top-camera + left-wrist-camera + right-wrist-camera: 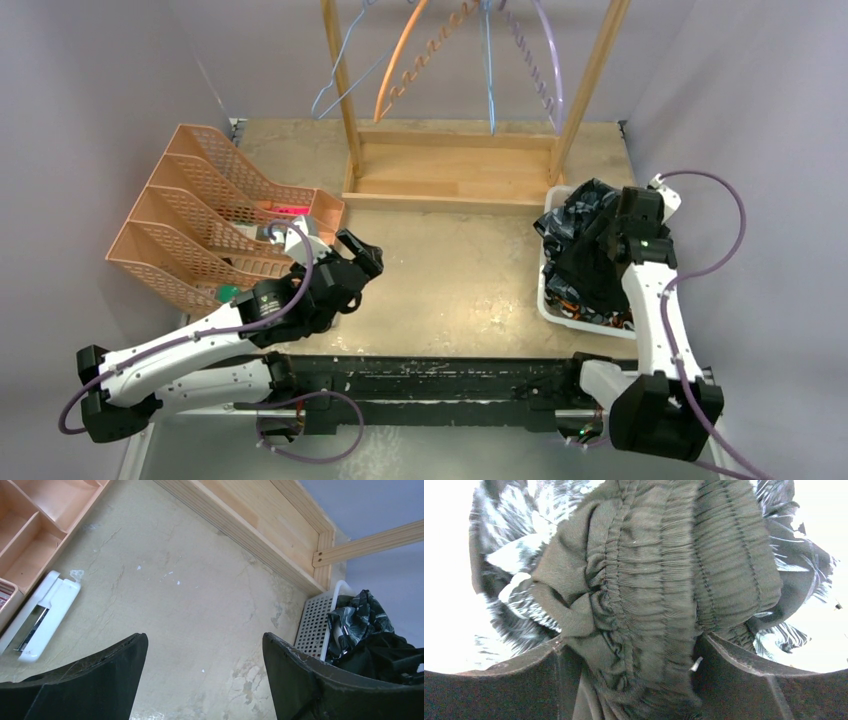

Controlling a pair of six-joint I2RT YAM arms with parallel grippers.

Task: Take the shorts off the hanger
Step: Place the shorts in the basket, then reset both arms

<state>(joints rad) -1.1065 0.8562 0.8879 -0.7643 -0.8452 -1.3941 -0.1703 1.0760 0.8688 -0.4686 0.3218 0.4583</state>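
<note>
The hangers on the wooden rack hang bare. The shorts lie piled in a white basket at the right. Grey-blue camouflage shorts and plain black shorts are on top, and orange patches show low in the pile. No olive pair can be told apart. My right gripper is over the pile. In the right wrist view the gripper is open, with the dark gathered waistband lying between its fingers. My left gripper is open and empty above the table.
Stacked orange file trays stand at the left, close to my left arm. A white stapler lies beside them. The rack's wooden base runs along the back. The basket sits by its right corner.
</note>
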